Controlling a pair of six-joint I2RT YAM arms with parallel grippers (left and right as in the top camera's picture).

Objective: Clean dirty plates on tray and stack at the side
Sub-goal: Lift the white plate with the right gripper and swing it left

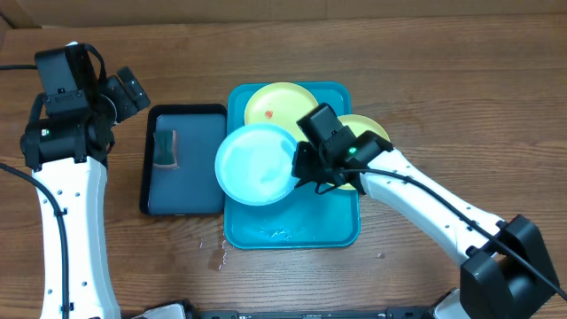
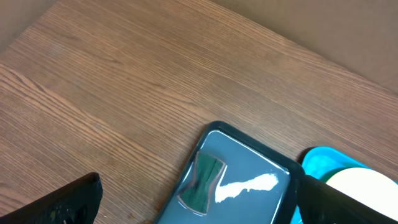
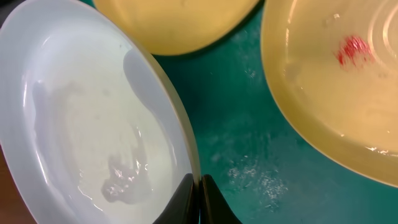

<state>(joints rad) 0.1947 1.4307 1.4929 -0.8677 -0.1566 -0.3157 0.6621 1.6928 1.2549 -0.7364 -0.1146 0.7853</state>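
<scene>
As right fingers (image 3: pixel 181 202) pinch blue plate's (image 3: pixel 93 124) rim, seemingly wet tray (image 3: pixel 249 149) adjoins.

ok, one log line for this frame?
right gripper: shut on blue plate rim, over teal tray | left gripper: open, empty, near dark tray | yellow plates: two, unstacked, red smear visible

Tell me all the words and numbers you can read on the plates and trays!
None: no words, numbers or signs can be read anywhere.
The light blue plate, the far yellow-green plate, the half-hidden yellow-green plate, the teal tray and the dark tray are all plain.
The red smear on the far yellow-green plate is a stain, not writing.
</scene>
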